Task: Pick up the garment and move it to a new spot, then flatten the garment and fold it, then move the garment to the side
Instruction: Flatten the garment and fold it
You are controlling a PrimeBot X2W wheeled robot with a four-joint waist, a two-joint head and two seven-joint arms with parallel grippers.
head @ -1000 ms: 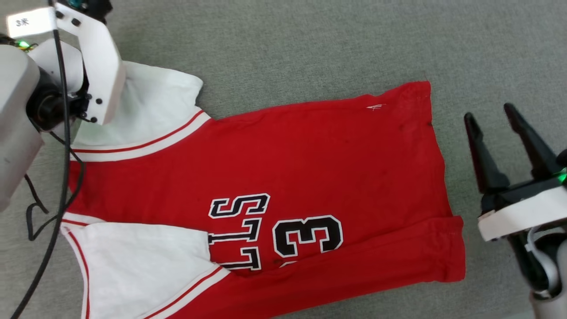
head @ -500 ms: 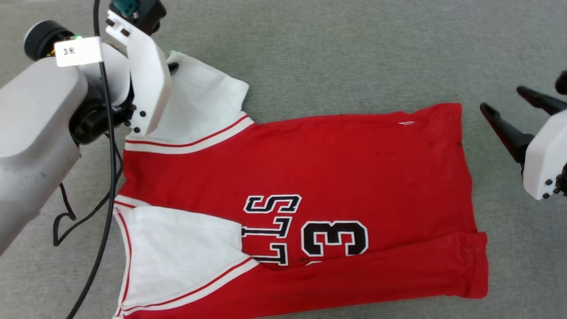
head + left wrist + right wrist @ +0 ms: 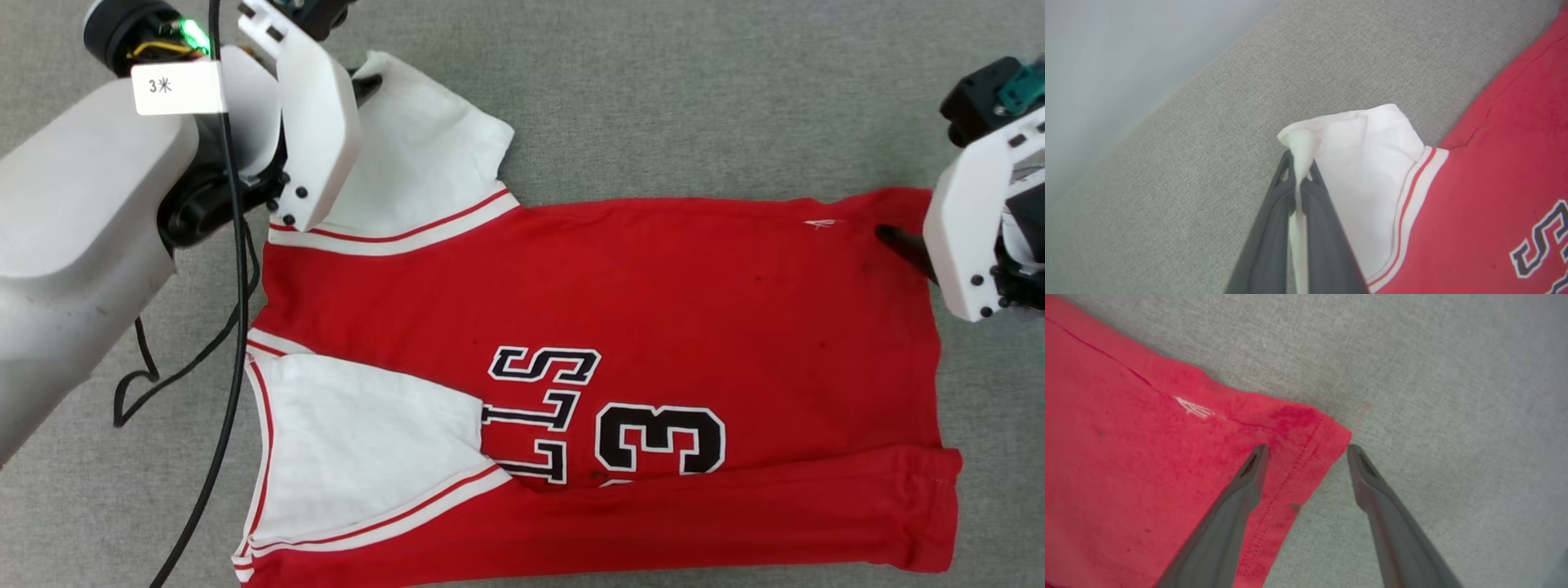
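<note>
Left jaws are pinched together on a fold of the white sleeve, which stands up between the dark fingers. The pale left forearm comes in from 8 o'clock and reaches to 11 o'clock in the head view. It carries a white tag that reads "3米", with a green light just above it and a black cable hanging down past it.

The garment lies spread on the grey surface, shoulders toward 9 o'clock and hem toward 3 o'clock. Its front shows sideways black letters, seemingly "LLS", beside a "3". A red fold along 6 o'clock covers their lower edge. A small white logo sits near the hem at 2 o'clock.

Right jaws stand apart at 3 o'clock, wrist turned downward. One finger is over the red hem corner and the other over bare surface. Whether either touches the cloth I cannot tell.
</note>
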